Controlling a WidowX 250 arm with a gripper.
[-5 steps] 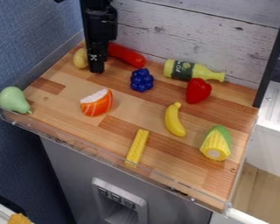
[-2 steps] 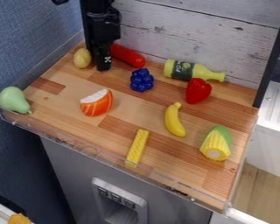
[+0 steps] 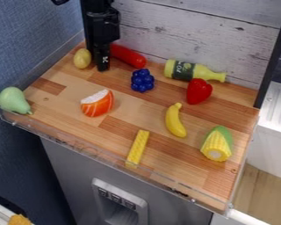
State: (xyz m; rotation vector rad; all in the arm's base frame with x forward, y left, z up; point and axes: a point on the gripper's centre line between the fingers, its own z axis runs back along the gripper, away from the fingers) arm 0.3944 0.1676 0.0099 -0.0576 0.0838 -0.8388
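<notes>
Black two-finger gripper [image 3: 103,66], spread or pressed together I cannot tell, partly hides a long red toy [image 3: 129,56]; near the gripper: yellow oval toy [image 3: 82,58]; farther off: yellow-green bottle [image 3: 207,74], contents unclear.

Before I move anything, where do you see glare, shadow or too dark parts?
Camera view: soft light with faint shadows on the board; small shine on the pepper; bright metal at far right; gripper very dark, details hard to tell.
</notes>
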